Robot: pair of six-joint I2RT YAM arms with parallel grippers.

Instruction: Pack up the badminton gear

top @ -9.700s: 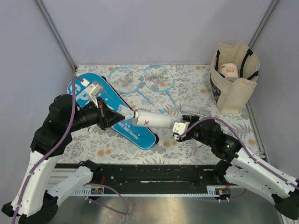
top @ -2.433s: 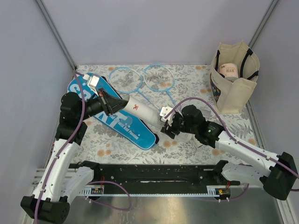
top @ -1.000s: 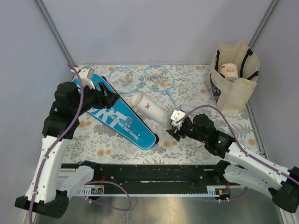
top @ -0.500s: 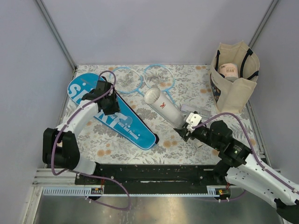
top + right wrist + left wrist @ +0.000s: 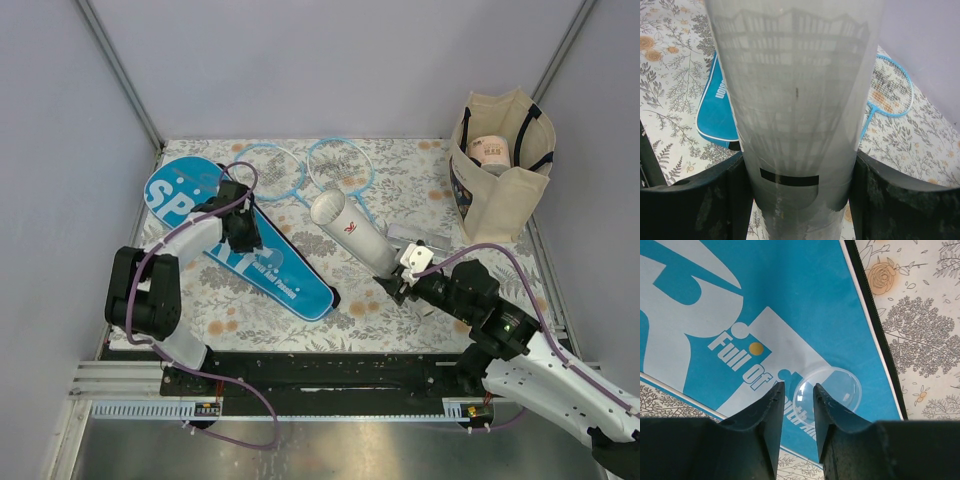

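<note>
The left gripper (image 5: 797,390) has its fingers (image 5: 765,412) drawn to a narrow gap, not touching each other. The rim of a clear round cap (image 5: 837,387) shows in that gap, lying on the blue SPORT cover (image 5: 285,272), which is flat on the flowered table (image 5: 420,180). The right gripper (image 5: 402,272) clamps the near end of the white tube (image 5: 795,90), which slants up toward the two rackets (image 5: 340,165) lying side by side at the far edge, well apart from the beige tote (image 5: 500,190).
</note>
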